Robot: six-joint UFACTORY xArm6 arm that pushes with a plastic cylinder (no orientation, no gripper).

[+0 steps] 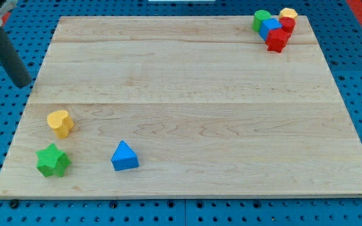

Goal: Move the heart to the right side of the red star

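Note:
A yellow heart lies near the board's left edge. A red star sits in a tight cluster at the board's top right corner. My tip is at the view's upper left, just off the board's left edge, above and to the left of the heart and apart from it. It touches no block.
The cluster around the red star holds a green block, a blue block, a yellow block and a second red block. A green star and a blue triangle lie at the bottom left. The wooden board rests on blue pegboard.

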